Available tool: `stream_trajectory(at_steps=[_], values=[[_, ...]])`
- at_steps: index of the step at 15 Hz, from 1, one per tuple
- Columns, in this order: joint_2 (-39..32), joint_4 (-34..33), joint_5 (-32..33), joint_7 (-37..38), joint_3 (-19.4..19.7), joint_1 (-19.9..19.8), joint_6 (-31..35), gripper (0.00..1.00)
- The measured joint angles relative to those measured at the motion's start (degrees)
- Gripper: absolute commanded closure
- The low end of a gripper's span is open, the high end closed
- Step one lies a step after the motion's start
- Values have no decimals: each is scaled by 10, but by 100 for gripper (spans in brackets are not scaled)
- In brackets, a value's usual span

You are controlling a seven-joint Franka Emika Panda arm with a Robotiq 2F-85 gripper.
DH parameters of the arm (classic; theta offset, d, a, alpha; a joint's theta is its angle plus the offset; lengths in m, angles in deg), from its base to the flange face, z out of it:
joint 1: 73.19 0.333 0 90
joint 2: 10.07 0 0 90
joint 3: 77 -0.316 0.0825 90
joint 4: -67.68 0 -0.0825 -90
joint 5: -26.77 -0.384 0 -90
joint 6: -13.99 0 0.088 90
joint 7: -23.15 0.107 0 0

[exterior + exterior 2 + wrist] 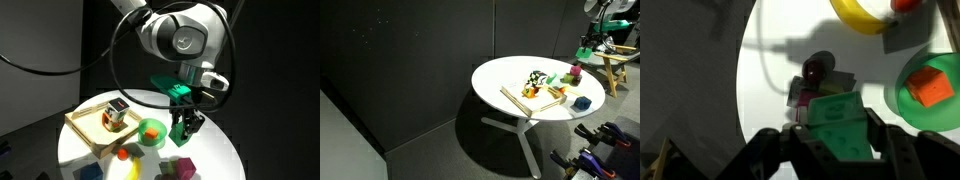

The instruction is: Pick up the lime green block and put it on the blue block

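Green and plain, the cube (838,118) hangs clamped in the closed jaws of the gripper (840,140), in the air over the magenta block (805,95) and well apart from the blue block (582,102). It looks light, rigid and smooth, so pressing two opposite flat faces suits it; a corner hold would likely slip.
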Motion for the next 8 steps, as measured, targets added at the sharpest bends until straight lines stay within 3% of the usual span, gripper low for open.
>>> stream_trajectory(at_steps=[8], values=[[69, 136, 2, 5, 0, 27, 102, 69]])
